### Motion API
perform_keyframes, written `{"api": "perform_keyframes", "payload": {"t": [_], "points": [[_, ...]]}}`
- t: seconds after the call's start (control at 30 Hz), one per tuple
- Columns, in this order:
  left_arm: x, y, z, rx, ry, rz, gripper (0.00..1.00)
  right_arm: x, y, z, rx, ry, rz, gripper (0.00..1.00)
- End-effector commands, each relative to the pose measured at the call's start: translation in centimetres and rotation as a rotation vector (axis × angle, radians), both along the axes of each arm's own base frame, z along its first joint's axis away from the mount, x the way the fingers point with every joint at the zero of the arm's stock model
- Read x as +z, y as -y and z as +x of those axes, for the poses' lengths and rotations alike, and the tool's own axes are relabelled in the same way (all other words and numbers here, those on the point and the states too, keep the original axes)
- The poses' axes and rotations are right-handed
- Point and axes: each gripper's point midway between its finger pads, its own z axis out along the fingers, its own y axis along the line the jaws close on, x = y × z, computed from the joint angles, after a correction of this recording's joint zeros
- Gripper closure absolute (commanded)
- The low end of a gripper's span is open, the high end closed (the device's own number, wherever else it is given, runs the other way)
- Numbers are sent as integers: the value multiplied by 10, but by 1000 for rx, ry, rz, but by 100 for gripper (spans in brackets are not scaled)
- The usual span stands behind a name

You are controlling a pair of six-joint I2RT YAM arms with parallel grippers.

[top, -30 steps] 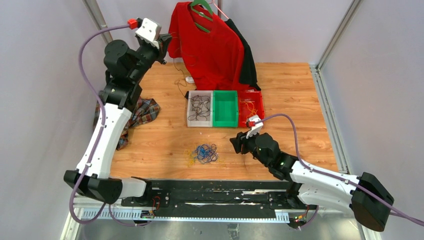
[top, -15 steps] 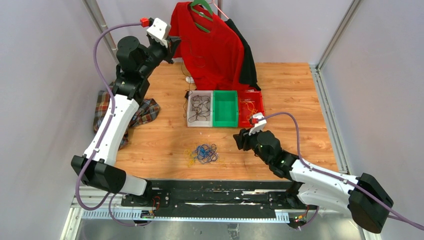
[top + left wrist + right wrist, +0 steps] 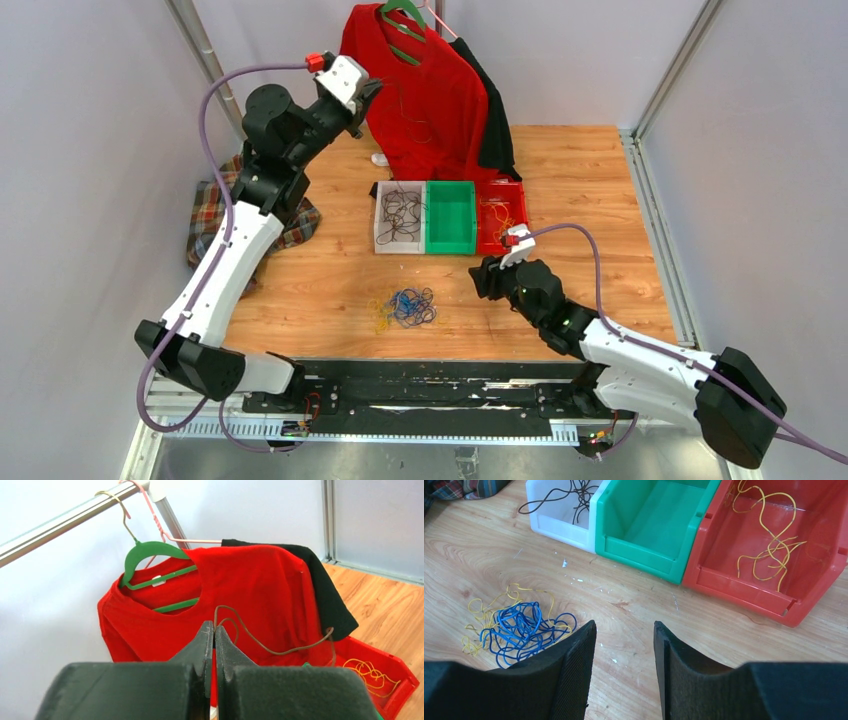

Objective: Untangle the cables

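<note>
Cables [image 3: 405, 306] in blue and yellow lie knotted on the table [image 3: 320, 290] near its front edge, and one thin dark cable [image 3: 272, 651] is up in the air! Left gripper [image 3: 214, 629] has its fingers pressed tight together, pinching that strand at the very tips. It loops out and hangs down past the red shirt [image 3: 260, 585]. Right gripper [image 3: 624, 630], jaws well apart, holds nothing and hovers low beside the tangle. To do this well, I'd say lift smoothly, let the strand hang free of the shirt, then lower it over the white bin [image 3: 381, 243] with the other black ones. Left arm reaches high toward the back, wrist tipped forward. Right arm stretches out low.
</note>
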Motion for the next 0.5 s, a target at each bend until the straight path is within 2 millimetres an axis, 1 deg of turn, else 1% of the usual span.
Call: {"api": "perform_keyframes", "payload": {"t": [0.0,0.1,0.2,0.37,0.47], "points": [[-11,6,2,-2,27,42,100,-1,7,2,-18,8,10,54],[-33,9,13,11,13,96,99,-4,11,1,-27,7,6,54],[-48,9,24,33,-5,129,100,-8,16,1,-41,2,6,54],[-56,8,35,59,5,171,100,-12,19,1,-49,-7,7,54],[-60,3,40,98,11,213,100,-12,20,1,-50,-9,7,54]]}}
